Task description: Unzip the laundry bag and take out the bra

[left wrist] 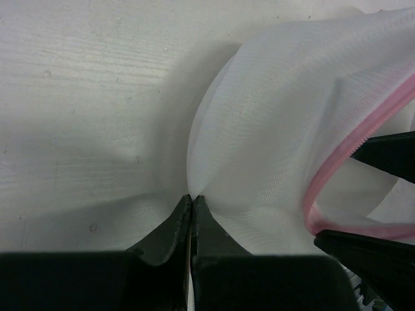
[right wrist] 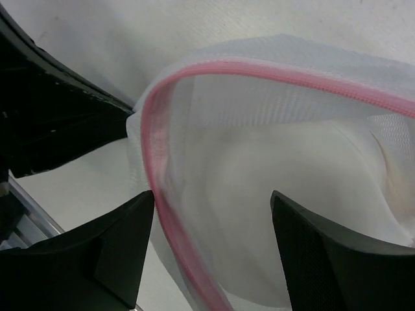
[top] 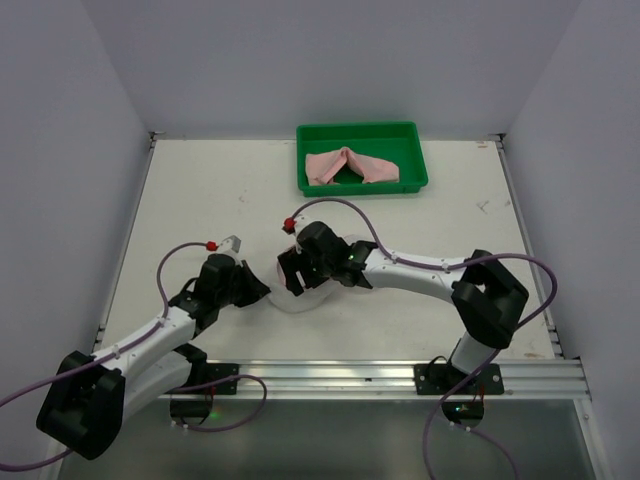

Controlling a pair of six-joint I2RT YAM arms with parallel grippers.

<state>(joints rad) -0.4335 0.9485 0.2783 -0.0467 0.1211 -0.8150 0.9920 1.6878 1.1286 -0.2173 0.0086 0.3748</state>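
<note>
Left gripper (left wrist: 192,197) clamps the mesh of the laundry bag (left wrist: 279,129) at its 9 o'clock, mid-table. Right gripper (right wrist: 211,201) stands wide astride the pink zipper (right wrist: 155,168). If you close there, you may catch mesh, not the pull.

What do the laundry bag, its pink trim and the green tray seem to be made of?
The laundry bag looks like thin white synthetic mesh: a fine weave shows, it is see-through and the finish is matte. The pink trim seems to be woven zipper tape with small teeth, probably plastic. The green tray is likely moulded plastic, with smooth walls and an even colour.
</note>
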